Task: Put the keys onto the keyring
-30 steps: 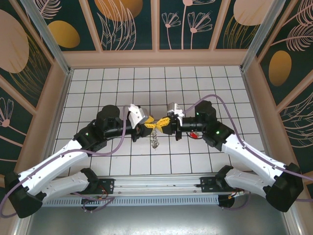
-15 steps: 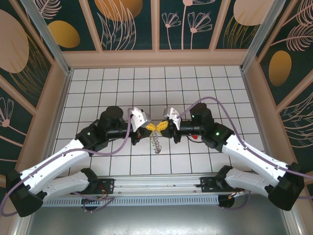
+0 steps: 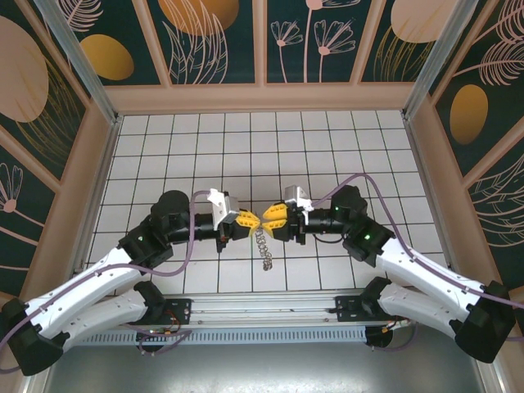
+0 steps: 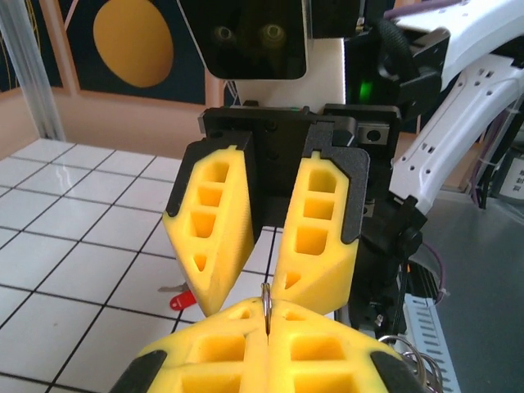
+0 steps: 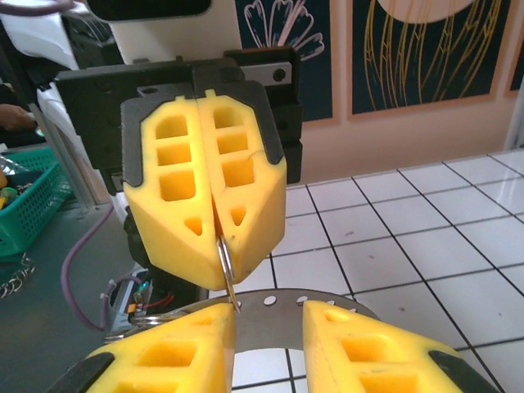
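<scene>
Above the tiles (image 3: 327, 147), left gripper (image 3: 251, 222) pinches the thin grey chain keyring (image 3: 264, 246); right gripper (image 3: 268, 223) parted, empty.

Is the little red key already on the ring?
No: the red key lies on the tiles, apart from the ring pinched by the left hand.

A white tiled table (image 3: 327, 139) with dark grid lines spreads out from the centre of the top view. Dark teal wall panels (image 3: 221, 41), painted with pale flowers and orange discs, run from 9 through 12 to 3 o'clock. A slotted metal rail (image 3: 262, 334) lies at 6 o'clock. In the right wrist view a teal basket (image 5: 24, 205) sits at 9 o'clock
</scene>
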Available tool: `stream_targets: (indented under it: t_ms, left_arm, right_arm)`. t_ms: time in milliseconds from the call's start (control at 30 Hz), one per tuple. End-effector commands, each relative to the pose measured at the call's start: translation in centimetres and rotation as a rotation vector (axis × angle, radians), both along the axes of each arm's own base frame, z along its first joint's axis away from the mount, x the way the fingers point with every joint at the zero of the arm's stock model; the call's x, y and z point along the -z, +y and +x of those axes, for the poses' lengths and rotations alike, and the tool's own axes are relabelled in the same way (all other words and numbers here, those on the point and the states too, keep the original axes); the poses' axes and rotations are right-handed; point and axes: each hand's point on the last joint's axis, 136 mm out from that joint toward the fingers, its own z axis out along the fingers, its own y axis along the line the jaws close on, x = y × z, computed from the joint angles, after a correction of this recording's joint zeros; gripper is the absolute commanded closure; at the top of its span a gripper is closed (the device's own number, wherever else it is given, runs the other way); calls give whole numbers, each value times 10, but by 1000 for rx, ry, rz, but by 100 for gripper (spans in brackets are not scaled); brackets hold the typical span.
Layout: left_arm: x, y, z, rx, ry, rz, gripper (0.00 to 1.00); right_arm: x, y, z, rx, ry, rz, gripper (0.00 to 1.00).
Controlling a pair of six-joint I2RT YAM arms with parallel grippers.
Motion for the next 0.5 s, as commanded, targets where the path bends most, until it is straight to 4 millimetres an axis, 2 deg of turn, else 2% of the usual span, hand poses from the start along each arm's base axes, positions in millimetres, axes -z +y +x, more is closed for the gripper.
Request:
stream_targets:
  t_ms: [0, 267, 367, 467]
  left_arm:
    - [-29, 0, -13, 56, -54, -118, 100]
    - [-24, -4, -10, 63, -45, -106, 100]
    - [-26, -4, -10, 65, -49, -106, 100]
    - [-25, -5, -9, 60, -47, -98, 100]
  right_arm:
    - [-22, -5, -9, -38, -46, 91, 74]
    - [-26, -6, -17, -73, -56, 121, 79]
    - [-26, -5, -17, -83, -53, 123, 85]
    - [-26, -4, -16, -83, -56, 121, 95]
